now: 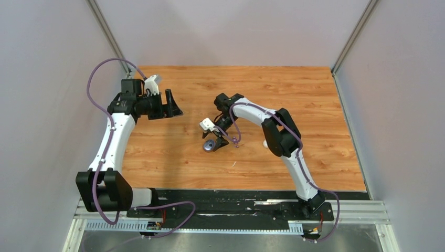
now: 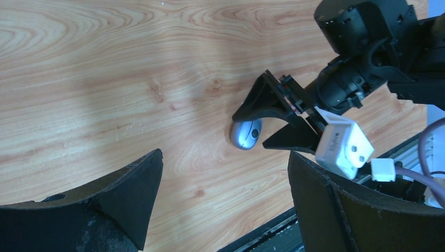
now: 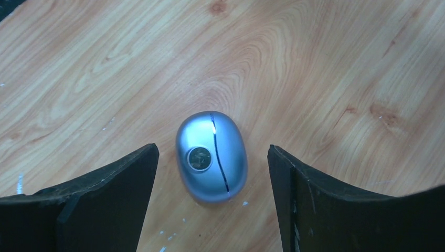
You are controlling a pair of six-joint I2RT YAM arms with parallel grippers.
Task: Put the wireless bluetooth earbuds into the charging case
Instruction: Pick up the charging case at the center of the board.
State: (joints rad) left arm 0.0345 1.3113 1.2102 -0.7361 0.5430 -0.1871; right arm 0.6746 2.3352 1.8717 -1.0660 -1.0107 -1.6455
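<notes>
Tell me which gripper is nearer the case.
Right. The right gripper is over the case, fingers flanking it without touching; the left gripper hangs well away, toward the far left.

Charging case (image 3: 211, 156): smooth metallic silver-blue shell, glossy, highlight caught along the seam. A darker, shiny round inset is set into it.
Table (image 3: 315, 63) under the case: wood-grain top, smooth, low sheen, white specks noted close to the case.
Right gripper (image 3: 212, 152) fingers (image 3: 105, 199), either side of the case: matt black plastic, grainy, edges roughened.
White housing (image 2: 343, 142) beside the case: smooth plastic, slightly glossy.
</notes>
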